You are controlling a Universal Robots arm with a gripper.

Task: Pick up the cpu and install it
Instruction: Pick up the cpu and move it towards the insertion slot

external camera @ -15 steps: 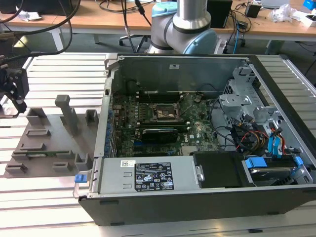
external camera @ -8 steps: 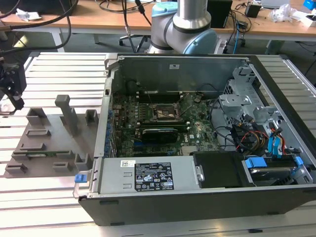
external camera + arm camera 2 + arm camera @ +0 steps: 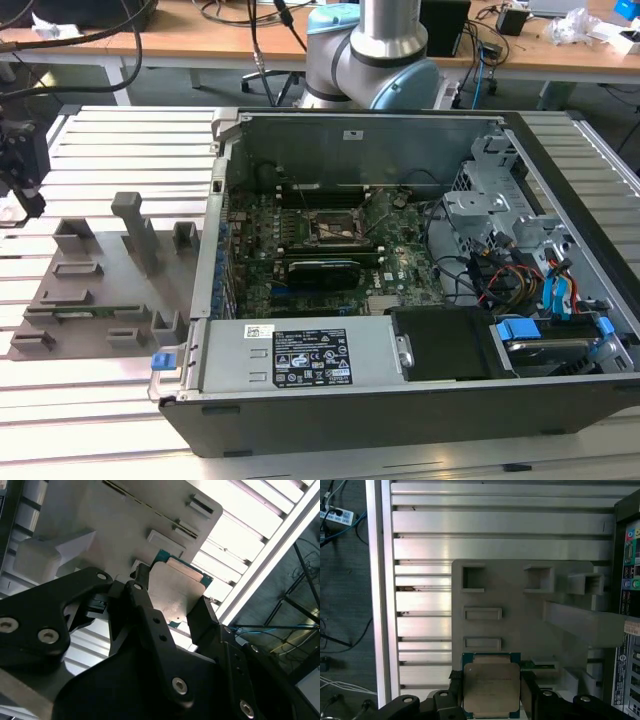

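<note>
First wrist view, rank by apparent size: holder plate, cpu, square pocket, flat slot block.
1. grey holder plate
2. cpu; it is likely nearer the camera, so it may look bigger than it is
3. square pocket and slot block: too alike to rank

cpu [image 3: 491, 690] | square, pale silver-grey top, teal rim | clamped between fingers [image 3: 142, 605] | over grey holder plate [image 3: 520, 610]

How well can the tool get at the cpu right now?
Yes, apparently: in both wrist views the cpu sits between the jaws of the tool, seemingly touching both, nothing in the way.
</note>
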